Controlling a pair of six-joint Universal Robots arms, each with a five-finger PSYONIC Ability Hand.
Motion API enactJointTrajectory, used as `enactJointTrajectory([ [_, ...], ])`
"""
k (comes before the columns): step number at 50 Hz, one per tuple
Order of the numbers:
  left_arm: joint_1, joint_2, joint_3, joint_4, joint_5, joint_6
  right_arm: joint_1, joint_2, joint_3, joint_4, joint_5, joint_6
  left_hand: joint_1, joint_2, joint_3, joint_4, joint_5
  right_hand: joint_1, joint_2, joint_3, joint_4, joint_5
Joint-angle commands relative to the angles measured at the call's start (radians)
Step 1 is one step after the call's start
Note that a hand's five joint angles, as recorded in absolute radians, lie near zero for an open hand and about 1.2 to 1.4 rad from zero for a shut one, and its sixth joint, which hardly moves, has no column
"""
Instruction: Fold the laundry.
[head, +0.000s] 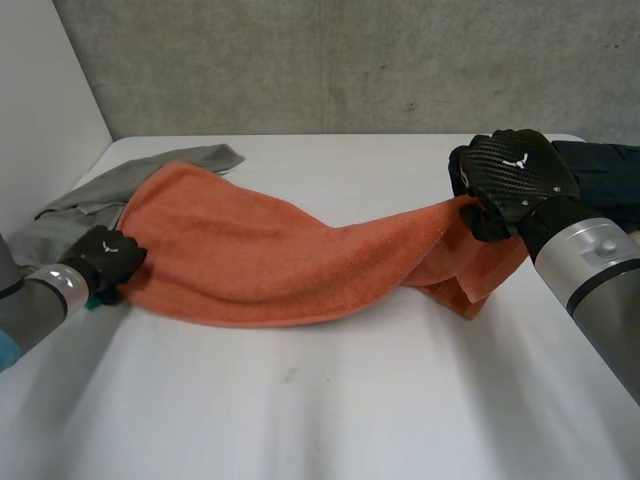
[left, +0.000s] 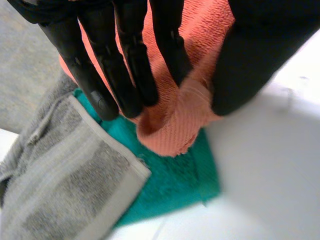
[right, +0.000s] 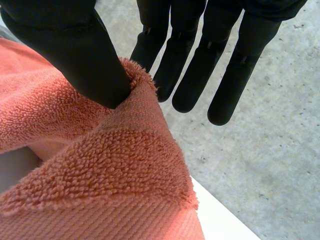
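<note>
Head view: I see the orange towel (head: 290, 260) stretched across the middle of the white table (head: 330, 410). My left hand (head: 108, 262) is at its end at frame left, my right hand (head: 510, 175) lifts the other end at upper right. A grey towel (head: 120, 185) lies upper left, a dark cloth (head: 605, 165) at the right edge.

Left wrist view: fingers and thumb pinch a bunched corner of the orange towel (left: 175, 120); a green cloth (left: 175, 175) lies under it.

Right wrist view: the thumb pins the towel's edge (right: 110, 170) against the nearest finger.
</note>
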Motion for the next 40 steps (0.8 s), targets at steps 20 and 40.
enactJointTrajectory([
  [20,-0.103,0.562,0.122,-0.274,-0.02,-0.376,-0.181,-0.006,-0.29,0.351,-0.103,-0.168,0.457,0.484,0.486,0.494,0.503,0.273,0.219,0.209,0.202,0.232],
  [40,-0.162,0.037,0.732,-0.097,-0.068,-0.421,-0.129,0.593,-1.032,0.406,0.188,-0.278,0.457,0.484,0.486,0.494,0.503,0.273,0.219,0.209,0.202,0.232],
])
